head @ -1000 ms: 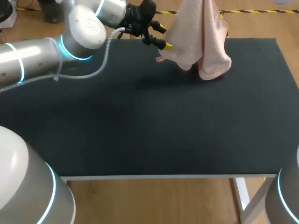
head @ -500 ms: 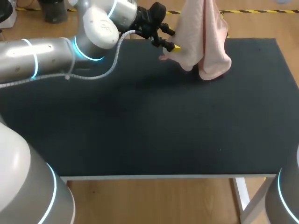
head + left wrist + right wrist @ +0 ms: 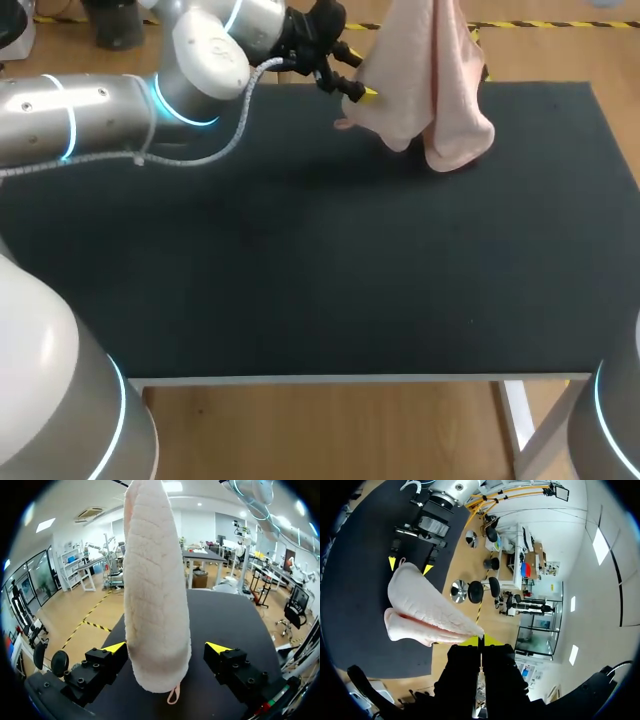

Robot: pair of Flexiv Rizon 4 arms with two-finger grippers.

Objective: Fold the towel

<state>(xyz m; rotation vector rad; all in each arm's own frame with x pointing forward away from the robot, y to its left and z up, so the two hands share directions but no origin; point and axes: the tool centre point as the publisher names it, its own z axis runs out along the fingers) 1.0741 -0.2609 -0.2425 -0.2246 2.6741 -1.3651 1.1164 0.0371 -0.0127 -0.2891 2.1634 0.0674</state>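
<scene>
Left arm (image 3: 90,105) is stretching over the table (image 3: 300,270) to its far edge, left claw (image 3: 166,648) sitting wide open around the bottom of the hanging towel (image 3: 156,600). Right claw (image 3: 480,641) is pinching the towel's top, which is cut off in the head view.

No text, label, number or sign can be read in any of the views.
</scene>
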